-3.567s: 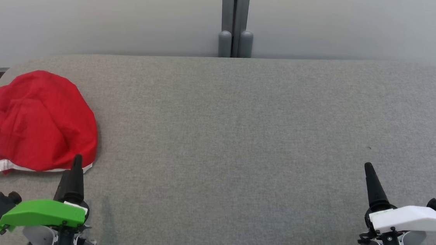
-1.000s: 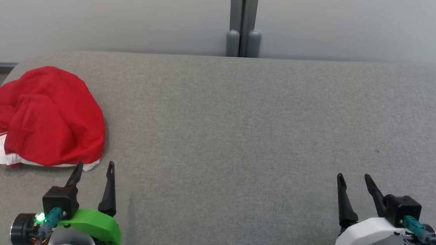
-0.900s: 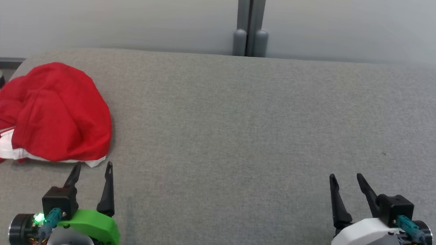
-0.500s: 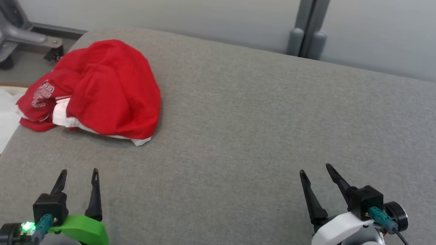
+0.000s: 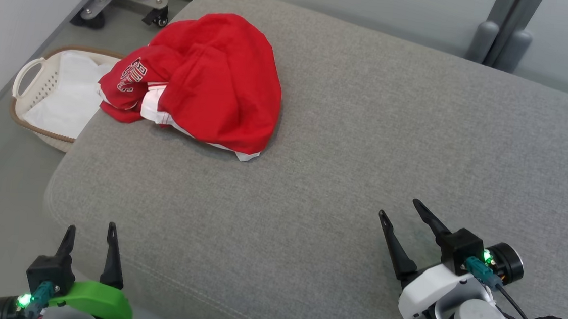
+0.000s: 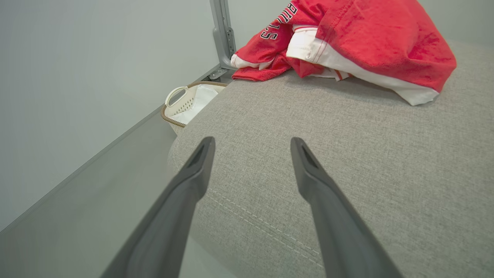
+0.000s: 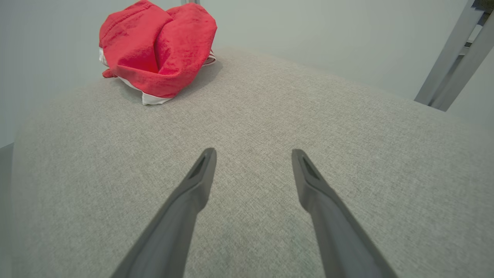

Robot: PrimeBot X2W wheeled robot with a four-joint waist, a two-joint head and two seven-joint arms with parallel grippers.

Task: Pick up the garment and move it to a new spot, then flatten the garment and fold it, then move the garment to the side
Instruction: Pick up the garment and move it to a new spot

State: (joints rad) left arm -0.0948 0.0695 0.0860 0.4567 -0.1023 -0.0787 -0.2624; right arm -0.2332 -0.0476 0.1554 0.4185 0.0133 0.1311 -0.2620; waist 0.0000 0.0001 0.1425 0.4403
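Left gripper (image 5: 91, 226): fingers spread wide, nothing between them, poised at the near left corner of the grey padded table (image 5: 345, 149).
Right gripper (image 5: 400, 208): just as wide, empty, over the table by its near edge, toward the right.
Garment (image 5: 209, 80): red with white trim, bunched in a heap at the far left corner.
Basket (image 5: 52, 75): on the floor off the left edge, white cloth inside.
Since earlier: the head has swung left and brought the basket into sight. The garment is the same heap, and both grippers are as wide as before.

A crumpled red garment (image 5: 219, 83) lies on the grey fabric-covered table (image 5: 367, 135), near its corner.
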